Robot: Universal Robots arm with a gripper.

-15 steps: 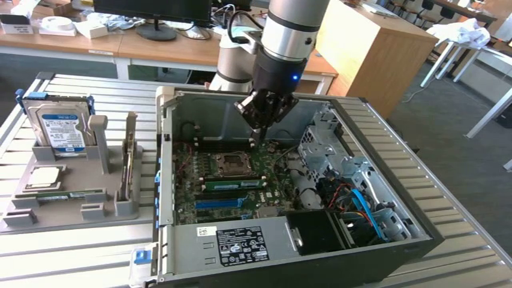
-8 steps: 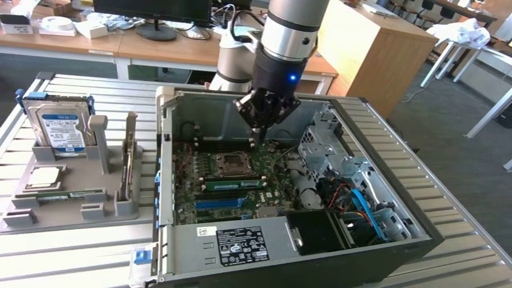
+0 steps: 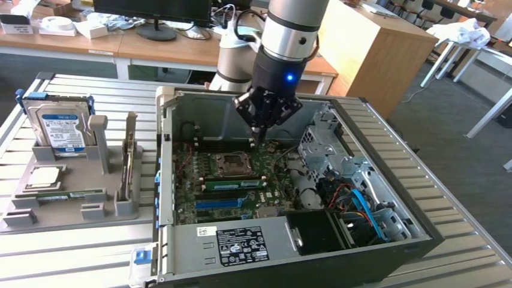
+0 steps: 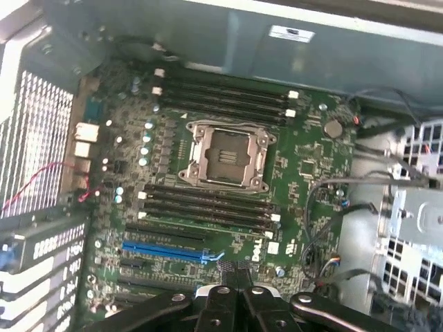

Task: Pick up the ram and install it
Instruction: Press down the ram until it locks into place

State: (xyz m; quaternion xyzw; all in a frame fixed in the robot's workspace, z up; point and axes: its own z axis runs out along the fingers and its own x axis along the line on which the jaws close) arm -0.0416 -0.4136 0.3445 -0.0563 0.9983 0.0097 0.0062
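The ram (image 3: 232,183), a long thin green stick, appears to sit in a memory slot of the motherboard (image 3: 268,150) inside the open computer case (image 3: 164,120), just in front of the processor socket (image 3: 232,162). My gripper (image 3: 257,139) hangs above the board behind the socket, clear of the stick, its fingers shut on nothing. In the wrist view the shut fingers (image 4: 239,277) point down over the board beside the blue slot (image 4: 166,250). The dark memory slots (image 4: 208,204) lie under the socket (image 4: 225,155), and I cannot make out the stick there.
On the exterior view's left a grey holder (image 3: 68,219) carries a hard drive (image 3: 60,126), a square silver processor (image 3: 44,175) and another green stick (image 3: 60,195). Cables (image 3: 360,201) and a drive cage (image 3: 320,147) fill the case's right side. The power supply (image 3: 232,243) sits at the front.
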